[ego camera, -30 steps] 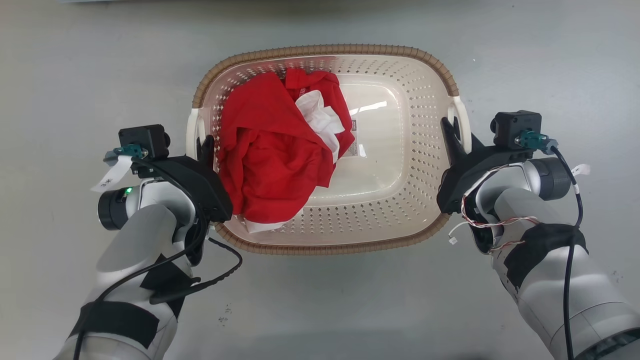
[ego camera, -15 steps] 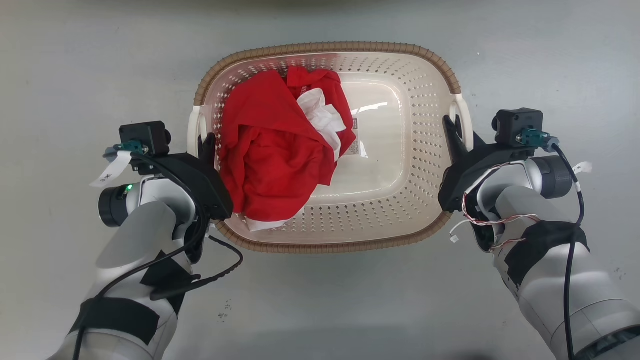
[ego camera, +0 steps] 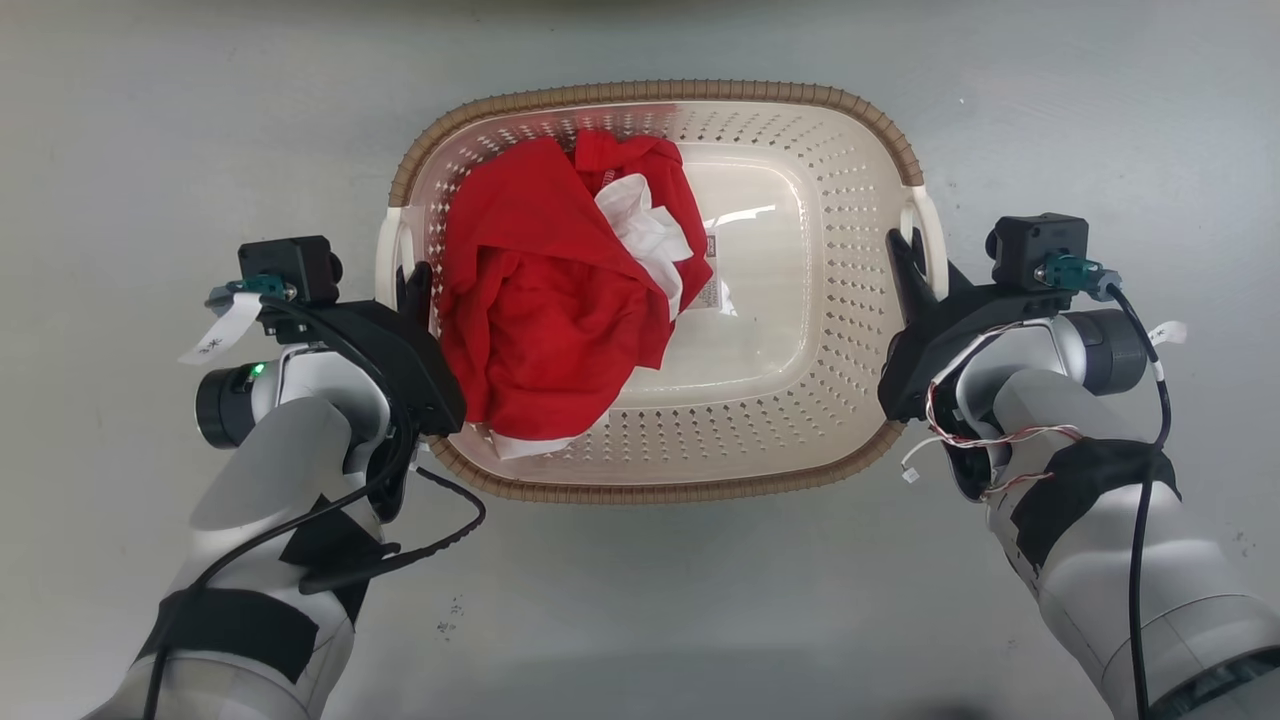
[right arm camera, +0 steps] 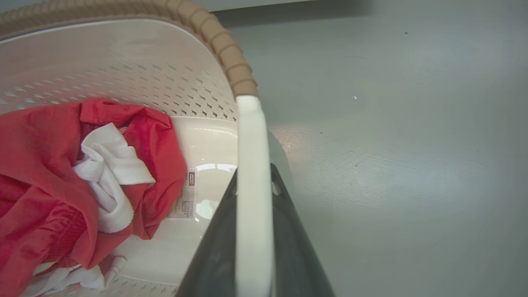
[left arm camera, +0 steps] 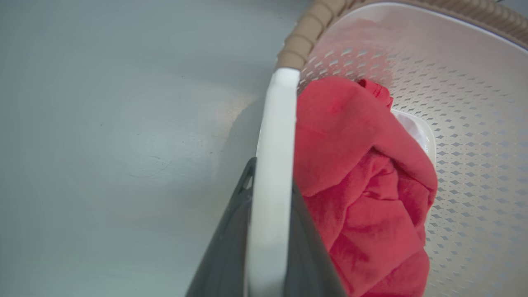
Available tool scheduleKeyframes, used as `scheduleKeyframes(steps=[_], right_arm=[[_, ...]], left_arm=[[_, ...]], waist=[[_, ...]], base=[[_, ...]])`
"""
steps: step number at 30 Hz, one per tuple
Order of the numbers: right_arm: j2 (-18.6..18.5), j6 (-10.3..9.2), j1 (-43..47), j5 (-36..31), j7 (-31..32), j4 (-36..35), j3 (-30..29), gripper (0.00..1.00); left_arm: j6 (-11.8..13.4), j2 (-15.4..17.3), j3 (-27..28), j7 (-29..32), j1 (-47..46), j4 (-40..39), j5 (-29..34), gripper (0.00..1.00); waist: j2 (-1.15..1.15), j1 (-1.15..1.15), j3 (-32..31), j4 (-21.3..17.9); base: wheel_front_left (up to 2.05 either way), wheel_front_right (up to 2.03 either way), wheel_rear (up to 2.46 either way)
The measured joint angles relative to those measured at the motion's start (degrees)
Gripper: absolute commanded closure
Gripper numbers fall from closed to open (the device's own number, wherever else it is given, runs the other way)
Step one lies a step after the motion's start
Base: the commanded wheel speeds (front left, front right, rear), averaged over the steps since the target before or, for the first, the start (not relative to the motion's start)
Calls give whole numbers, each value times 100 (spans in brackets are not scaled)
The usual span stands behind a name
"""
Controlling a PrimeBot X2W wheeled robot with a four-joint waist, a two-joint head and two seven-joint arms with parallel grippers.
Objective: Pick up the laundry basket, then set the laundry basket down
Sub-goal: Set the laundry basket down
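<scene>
Now the left gripper (ego camera: 415, 285) is closed on the white left handle (ego camera: 386, 255) of the laundry basket (ego camera: 650, 93). In the left wrist view, one dark finger sits on each side of that white bar, pressed right against it. The right gripper (ego camera: 905, 262) holds the white right handle (ego camera: 932, 232) the same way, with a dark finger tight on each side of the bar.

The basket sits between the two arms, in the middle of the head view, with its long sides running left to right. It is made of cream plastic and has round corners. Its walls are full of little holes in neat rows. The bottom is smooth and shiny, and a light shines back off it. A brown rim that looks like woven rope runs along the far edge and the near edge, and it stops where the white handles begin.

Inside, a bunched-up red cloth (ego camera: 540, 320) fills the left half and touches the left wall. A white cloth (ego camera: 640, 232) is tucked into its folds. A small label (ego camera: 708, 292) is stuck on the bottom, just beside the red cloth.

Under it all is a grey floor (ego camera: 150, 130). I cannot tell if the basket touches the floor or hangs just above it.
</scene>
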Motion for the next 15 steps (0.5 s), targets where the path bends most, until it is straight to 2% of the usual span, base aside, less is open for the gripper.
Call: scheduleKeyframes(steps=[15], right_arm=[[-4,26,-58,8,-18,57,-8,100]], left_arm=[[-57,-14,-4,13,-41,34,0,100]], waist=[[0,0,38,18]], base=[[0,0,0]])
